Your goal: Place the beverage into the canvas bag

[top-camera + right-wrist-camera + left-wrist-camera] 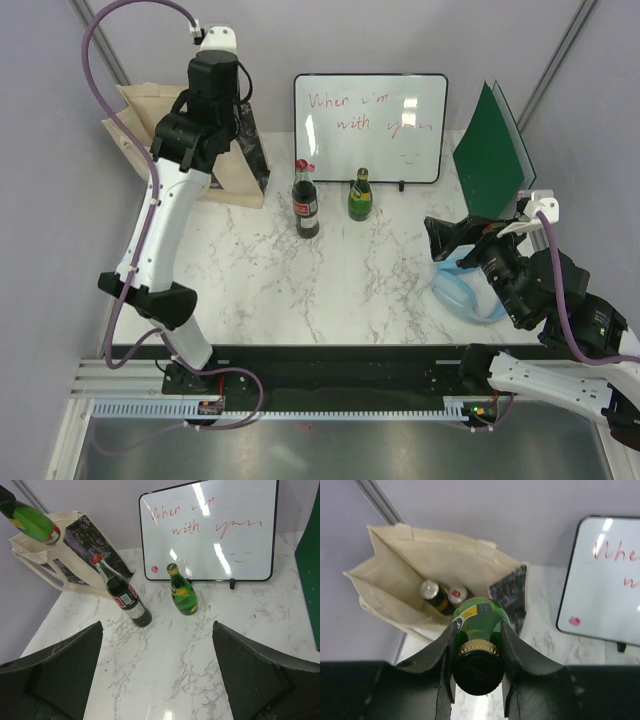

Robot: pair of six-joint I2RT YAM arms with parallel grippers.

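Currently held beverage: a green glass bottle (479, 614) with a gold band under its dark cap, pinched at the neck, body slanting away from the wrist camera.
Left claw: the left gripper (479, 640) is clamped on that neck, with a black finger (437, 655) pressed against each side.
Where the beverage is: upper left of the right wrist view, tilted, with its base over the open mouth of the canvas bag (45, 555); whether the base has passed the rim I cannot tell.
Canvas bag: a beige cloth tote at the upper left of the overhead frame, standing on the table's far left corner with its mouth spread wide and the black print on the side toward the whiteboard.
Inside the bag: two drink cans show at the bottom in the left wrist view, one with a silver top (430, 590) and one with a red and white top (457, 594), touching each other.
Right claw: the right gripper (157, 630) is spread wide with nothing between its fingers, low at the right of the overhead frame.
Cola bottle (305, 205): upright, red cap, dark contents, near the middle of the table, apart from the bag.
Small green bottle (360, 195): upright just to the right of the cola bottle, in front of the whiteboard.
Whiteboard (370, 115): propped at top centre, with red handwriting.
Green board (492, 150): leaning at the upper right.
Pale blue object (462, 292): on the table (380, 280) beside the right gripper; what it is I cannot tell.
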